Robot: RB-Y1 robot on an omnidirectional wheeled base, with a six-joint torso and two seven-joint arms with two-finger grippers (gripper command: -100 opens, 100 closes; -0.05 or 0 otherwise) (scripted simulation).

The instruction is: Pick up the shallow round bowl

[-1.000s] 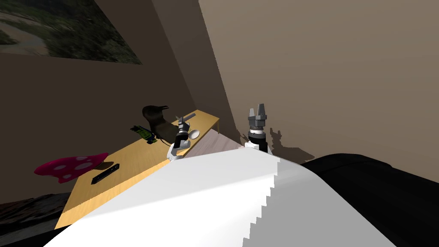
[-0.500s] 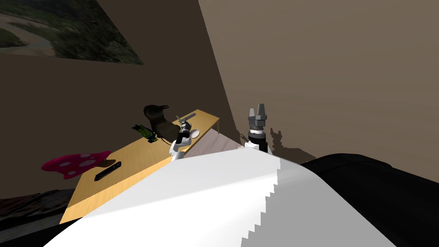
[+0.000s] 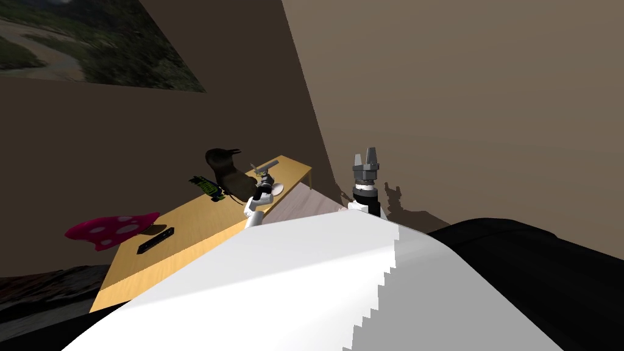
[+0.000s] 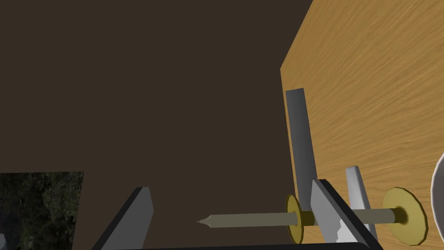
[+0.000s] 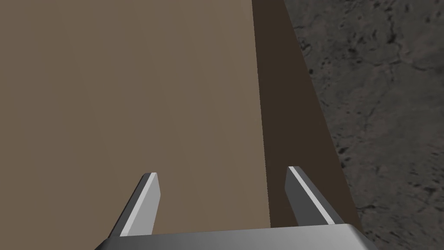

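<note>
**Head view, then each wrist: bowl at the table's near edge, beside our open left gripper**

In the head view, a long wooden table (image 3: 189,225) runs along a dark brown wall (image 3: 122,140). The white bowl (image 3: 276,189) sits at the table's long edge nearest us, towards its far end. Our left gripper (image 3: 262,176) hangs over the table just beside the bowl, on the side away from that edge. A grey bar (image 3: 269,165) lies near the table's far end. Along the edge by the wall stand a dark brown figure (image 3: 226,172) and a green and black thing (image 3: 205,187). At the near end lie a black bar (image 3: 155,239) and a pink spotted mushroom (image 3: 113,228), which overhangs the corner. Our right gripper (image 3: 365,159) is raised off to the right, clear of the table.

In the left wrist view, the left gripper (image 4: 234,212) has its fingers (image 4: 139,212) spread apart with nothing pressed between them. A thin rod (image 4: 251,220) with two yellow discs lies crosswise near the fingertips and passes behind one finger. The grey bar (image 4: 300,143) lies along the table's edge (image 4: 373,87) beyond it. A sliver of the bowl (image 4: 439,195) shows just beside the rod's outer disc, outside the fingers.

In the right wrist view, the right gripper (image 5: 225,204) has its fingers (image 5: 147,202) spread wide and holds nothing.
</note>
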